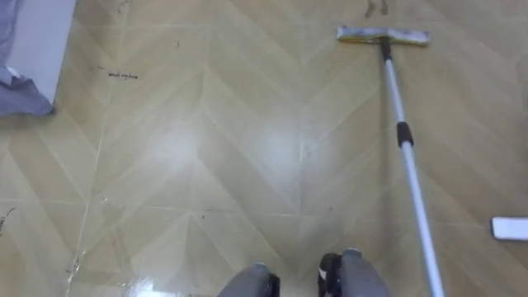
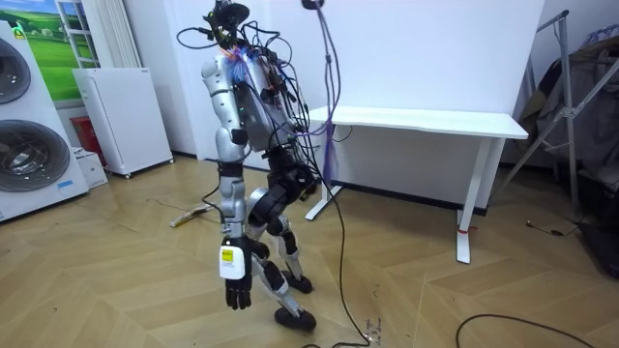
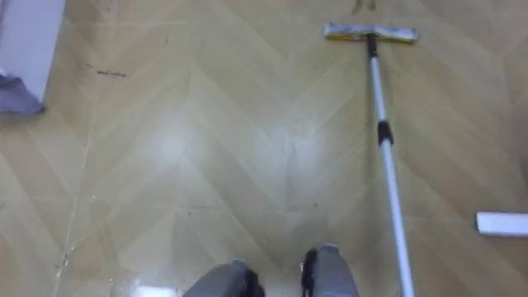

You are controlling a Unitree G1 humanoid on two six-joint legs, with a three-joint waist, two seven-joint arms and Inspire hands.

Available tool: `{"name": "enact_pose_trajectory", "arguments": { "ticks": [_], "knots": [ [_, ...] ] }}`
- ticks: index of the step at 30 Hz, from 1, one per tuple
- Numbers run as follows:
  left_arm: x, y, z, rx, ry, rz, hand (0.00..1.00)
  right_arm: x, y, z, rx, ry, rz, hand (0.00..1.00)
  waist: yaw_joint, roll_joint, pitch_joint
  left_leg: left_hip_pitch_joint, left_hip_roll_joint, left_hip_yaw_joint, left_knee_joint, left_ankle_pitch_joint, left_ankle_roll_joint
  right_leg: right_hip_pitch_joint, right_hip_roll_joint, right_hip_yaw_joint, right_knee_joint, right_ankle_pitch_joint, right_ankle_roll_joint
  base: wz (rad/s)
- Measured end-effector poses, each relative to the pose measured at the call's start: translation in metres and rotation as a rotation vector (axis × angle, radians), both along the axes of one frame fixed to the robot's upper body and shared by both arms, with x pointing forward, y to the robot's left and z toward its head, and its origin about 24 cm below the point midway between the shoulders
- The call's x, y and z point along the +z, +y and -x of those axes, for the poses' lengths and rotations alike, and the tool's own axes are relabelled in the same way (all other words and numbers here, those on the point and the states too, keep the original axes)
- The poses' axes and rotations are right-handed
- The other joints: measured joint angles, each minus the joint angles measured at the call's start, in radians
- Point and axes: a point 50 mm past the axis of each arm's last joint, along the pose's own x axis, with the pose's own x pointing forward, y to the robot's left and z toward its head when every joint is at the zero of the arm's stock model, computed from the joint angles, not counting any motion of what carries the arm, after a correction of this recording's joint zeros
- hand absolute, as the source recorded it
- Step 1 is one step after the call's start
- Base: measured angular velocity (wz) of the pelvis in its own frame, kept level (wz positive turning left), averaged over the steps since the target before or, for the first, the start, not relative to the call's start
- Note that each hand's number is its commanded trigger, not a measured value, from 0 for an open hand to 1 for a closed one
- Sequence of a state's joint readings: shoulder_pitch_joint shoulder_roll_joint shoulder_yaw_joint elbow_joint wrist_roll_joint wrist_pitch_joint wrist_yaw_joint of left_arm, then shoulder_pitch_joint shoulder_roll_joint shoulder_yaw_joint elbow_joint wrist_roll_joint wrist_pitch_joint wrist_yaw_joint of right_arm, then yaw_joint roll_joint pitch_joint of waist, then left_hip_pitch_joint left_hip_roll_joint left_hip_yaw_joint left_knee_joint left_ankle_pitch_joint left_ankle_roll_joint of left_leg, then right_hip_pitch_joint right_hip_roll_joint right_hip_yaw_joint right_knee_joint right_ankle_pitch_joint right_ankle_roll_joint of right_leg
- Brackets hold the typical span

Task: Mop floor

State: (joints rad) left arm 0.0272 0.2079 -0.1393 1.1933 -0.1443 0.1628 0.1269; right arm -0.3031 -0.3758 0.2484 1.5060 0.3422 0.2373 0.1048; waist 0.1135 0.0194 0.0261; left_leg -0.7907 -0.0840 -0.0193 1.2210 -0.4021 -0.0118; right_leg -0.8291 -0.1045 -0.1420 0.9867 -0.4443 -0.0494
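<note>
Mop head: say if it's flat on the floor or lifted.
Flat: the mop head sits flush on the wood floor, handle slanting back.

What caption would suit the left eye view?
A flat mop head rests on the wood floor, its pole slanting back toward the lower right.

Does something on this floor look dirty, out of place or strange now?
Yes. Small dark marks smudge the wooden floor at upper left, well apart from the mop head. A crumpled grey cloth lies at the left edge.
</note>
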Motion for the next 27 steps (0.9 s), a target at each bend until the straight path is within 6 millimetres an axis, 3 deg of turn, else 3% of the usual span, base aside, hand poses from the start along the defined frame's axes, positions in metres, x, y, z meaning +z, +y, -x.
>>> {"name": "enact_pose_trajectory", "arguments": {
  "ticks": [1,2,3,4,5,6,7,8,9,10,11,12,13,14,15,16,17,18,20,21,22,23,25,27],
  "knots": [
    [0.002,0.006,0.000,0.000,0.000,-0.013,0.00,0.009,-0.003,-0.021,0.022,-0.052,0.006,1.00,0.035,-0.026,0.0019,-0.055,0.042,0.028,0.120,0.095,-0.022,0.010,0.031,0.012,0.027,-0.029,-0.013,-0.11],
    [0.003,0.009,0.000,-0.010,0.002,-0.019,0.00,0.014,-0.003,-0.033,0.039,-0.083,0.011,1.00,0.045,-0.039,0.0043,-0.082,0.052,0.034,0.176,0.160,-0.019,0.020,0.039,0.016,0.041,-0.045,-0.020,-0.22],
    [0.004,0.012,0.002,-0.023,0.008,-0.029,0.00,0.023,-0.004,-0.052,0.065,-0.142,0.010,1.00,0.062,-0.076,0.0104,-0.131,0.057,0.046,0.242,0.251,-0.015,0.036,0.040,0.028,0.060,-0.075,-0.028,-0.07],
    [0.004,0.013,0.004,-0.028,0.011,-0.028,0.00,0.031,-0.005,-0.067,0.083,-0.198,0.005,1.00,0.072,-0.096,0.0148,-0.174,0.066,0.050,0.215,0.204,0.011,0.053,0.040,0.029,0.060,-0.092,-0.029,0.00],
    [0.004,0.013,0.002,-0.032,0.005,-0.022,0.00,0.035,-0.005,-0.073,0.088,-0.222,0.001,1.00,0.074,-0.102,0.0183,-0.191,0.073,0.053,0.172,0.177,0.016,0.064,0.040,0.029,0.055,-0.096,-0.026,0.20],
    [0.003,0.011,0.003,-0.040,0.010,-0.005,0.00,0.038,-0.006,-0.078,0.086,-0.258,-0.007,1.00,0.077,-0.104,0.0198,-0.207,0.076,0.050,0.011,0.136,0.014,0.099,0.040,0.026,0.031,-0.104,-0.025,0.32],
    [0.003,0.009,0.004,-0.055,0.015,0.010,0.00,0.034,-0.005,-0.071,0.072,-0.251,-0.017,1.00,0.080,-0.093,0.0198,-0.196,0.085,0.053,-0.186,0.138,0.012,0.147,0.047,0.022,-0.008,-0.114,-0.014,0.36],
    [0.002,0.007,0.003,-0.063,0.014,0.020,0.00,0.030,-0.005,-0.065,0.056,-0.240,-0.026,1.00,0.079,-0.078,0.0162,-0.186,0.092,0.052,-0.281,0.145,0.009,0.175,0.055,0.021,-0.034,-0.119,-0.010,0.46],
    [0.001,0.005,0.005,-0.075,0.026,0.038,0.00,0.019,-0.005,-0.043,0.016,-0.201,-0.047,1.00,0.070,-0.055,0.0080,-0.172,0.090,0.059,-0.360,0.182,0.049,0.230,0.057,0.026,-0.072,-0.136,0.006,0.74],
    [0.000,0.001,0.005,-0.087,0.033,0.051,0.00,0.007,-0.009,-0.010,-0.026,-0.129,-0.057,1.00,0.053,-0.034,-0.0046,-0.146,0.078,0.091,-0.357,0.151,0.097,0.262,0.044,0.049,-0.067,-0.148,0.022,0.89],
    [0.000,-0.003,0.003,-0.095,0.030,0.058,0.00,0.002,-0.011,0.009,-0.045,-0.082,-0.054,1.00,0.047,-0.024,-0.0068,-0.128,0.064,0.103,-0.357,0.133,0.112,0.267,0.033,0.070,-0.039,-0.142,0.033,0.96],
    [-0.001,-0.009,-0.002,-0.125,0.017,0.068,0.00,-0.006,-0.016,0.049,-0.080,0.019,-0.041,1.00,0.035,-0.006,-0.0093,-0.084,0.033,0.130,-0.357,0.104,0.142,0.262,0.006,0.110,0.051,-0.099,0.073,0.68],
    [-0.001,-0.014,-0.006,-0.123,-0.001,0.074,0.00,-0.012,-0.016,0.088,-0.105,0.108,-0.034,1.00,0.025,0.014,-0.0220,-0.045,0.017,0.149,-0.356,0.075,0.156,0.248,-0.001,0.141,0.136,-0.024,0.085,0.46],
    [-0.001,-0.015,-0.008,-0.130,-0.010,0.072,0.00,-0.015,-0.012,0.105,-0.114,0.142,-0.041,1.00,0.019,0.024,-0.0274,-0.028,0.010,0.149,-0.357,0.062,0.160,0.240,0.002,0.153,0.168,0.022,0.088,0.11],
    [0.000,-0.015,-0.011,-0.138,-0.028,0.066,0.00,-0.019,-0.006,0.131,-0.131,0.197,-0.046,1.00,-0.004,0.036,-0.0338,0.003,-0.012,0.129,-0.365,0.053,0.167,0.223,0.003,0.170,0.213,0.087,0.092,-0.25],
    [0.001,-0.017,-0.016,-0.143,-0.054,0.057,0.00,-0.020,-0.003,0.145,-0.136,0.224,-0.039,1.00,-0.022,0.052,-0.0340,0.018,-0.036,0.055,-0.366,0.051,0.164,0.180,0.020,0.176,0.237,0.093,0.085,-0.47],
    [0.001,-0.018,-0.017,-0.142,-0.063,0.051,0.00,-0.021,0.000,0.146,-0.137,0.229,-0.037,1.00,-0.029,0.061,-0.0306,0.025,-0.041,0.018,-0.365,0.051,0.164,0.147,0.031,0.183,0.250,0.086,0.076,-0.92],
    [0.000,-0.019,-0.017,-0.134,-0.069,0.037,0.00,-0.025,0.007,0.147,-0.114,0.242,-0.035,1.00,-0.043,0.077,-0.0219,0.052,-0.042,-0.031,-0.368,0.053,0.161,0.092,0.060,0.176,0.244,0.074,0.068,-1.12],
    [0.000,-0.022,-0.017,-0.123,-0.074,0.031,0.00,-0.031,0.022,0.146,-0.075,0.259,-0.040,1.00,-0.068,0.086,-0.0147,0.090,-0.048,-0.093,-0.387,0.062,0.145,0.039,0.070,0.166,0.143,0.068,0.067,-1.03],
    [-0.001,-0.026,-0.017,-0.113,-0.077,0.032,0.00,-0.034,0.030,0.142,-0.045,0.261,-0.042,1.00,-0.086,0.088,-0.0081,0.106,-0.051,-0.132,-0.395,0.063,0.119,0.034,0.070,0.166,-0.007,0.069,0.067,-0.83],
    [-0.001,-0.026,-0.017,-0.100,-0.082,0.035,0.00,-0.037,0.037,0.131,-0.014,0.245,-0.038,1.00,-0.103,0.090,-0.0108,0.102,-0.054,-0.133,-0.388,0.056,0.082,0.049,0.054,0.159,-0.194,0.117,0.079,-0.78],
    [-0.002,-0.027,-0.015,-0.079,-0.081,0.039,0.00,-0.038,0.041,0.122,0.009,0.237,-0.030,1.00,-0.111,0.082,-0.0054,0.104,-0.042,-0.120,-0.384,0.015,0.025,0.055,0.038,0.132,-0.206,0.137,0.051,-0.42],
    [-0.002,-0.028,-0.017,-0.064,-0.089,0.042,0.00,-0.038,0.041,0.107,-0.007,0.218,-0.021,1.00,-0.104,0.093,-0.0076,0.110,-0.005,-0.081,-0.385,0.000,0.008,0.059,0.032,0.068,-0.186,0.141,0.045,0.08],
    [-0.001,-0.023,-0.014,-0.034,-0.082,0.037,0.00,-0.034,0.037,0.084,-0.038,0.173,-0.016,1.00,-0.078,0.076,-0.0026,0.139,0.010,-0.064,-0.396,0.001,0.009,0.082,0.032,0.048,-0.161,0.140,0.041,0.47]
  ]
}}
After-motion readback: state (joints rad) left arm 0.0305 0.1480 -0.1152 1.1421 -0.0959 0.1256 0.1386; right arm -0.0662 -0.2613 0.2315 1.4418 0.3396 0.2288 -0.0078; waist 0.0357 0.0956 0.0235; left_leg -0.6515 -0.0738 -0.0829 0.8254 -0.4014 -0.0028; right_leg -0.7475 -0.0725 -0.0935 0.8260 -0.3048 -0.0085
